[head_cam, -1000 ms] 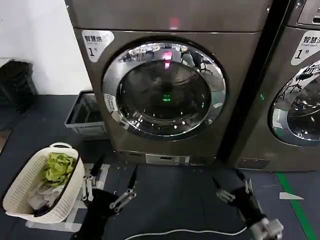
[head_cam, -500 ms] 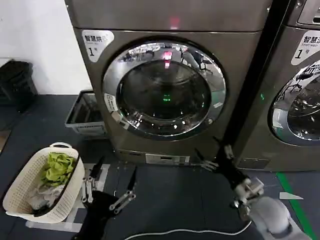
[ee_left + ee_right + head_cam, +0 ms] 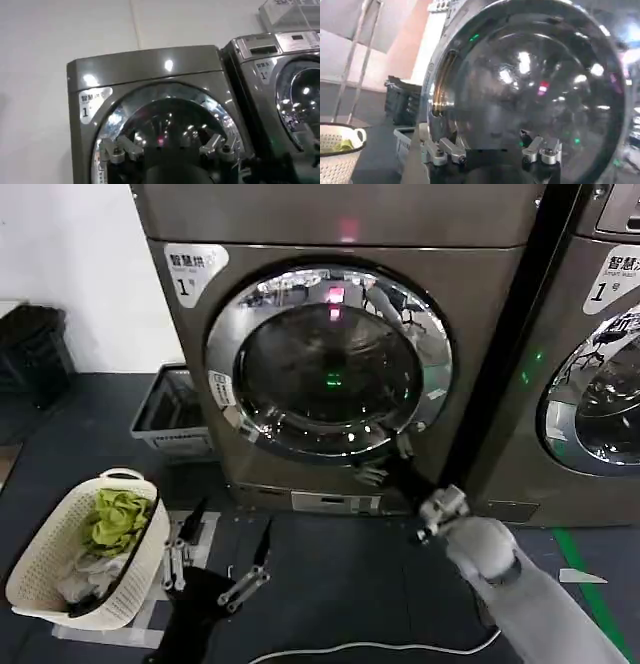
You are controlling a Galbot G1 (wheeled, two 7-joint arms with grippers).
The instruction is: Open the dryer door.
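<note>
Chrome ringed the dryer door (image 3: 330, 364), which sat closed and flush in the front of the bronze-grey dryer (image 3: 470, 294), filling the centre of the head view; its dark bulging glass carried a green glint and a pink reflection near twelve o'clock. The right gripper (image 3: 385, 462) reached up from the five o'clock corner of that view on a pale rounded arm and stood at the rim's five o'clock edge, close against the chrome; whether it touched the rim could not be told. In the right wrist view the right gripper (image 3: 492, 149) had its jaws spread apart with nothing between them, the door's glass (image 3: 530, 85) bulging just ahead. The left gripper (image 3: 222, 549) hung low at seven o'clock over the dark floor (image 3: 340, 584), well apart from the door, its jaws likewise released and empty; the left wrist view showed it (image 3: 167, 149) pointed at the dryer front. A cream laundry basket (image 3: 50, 569) holding green and pale cloth stood on the floor at eight o'clock, just beside the left gripper. A grey crate (image 3: 170, 419) sat against the dryer at nine o'clock. A second machine (image 3: 590, 384) with a like chrome door stood at three o'clock.
</note>
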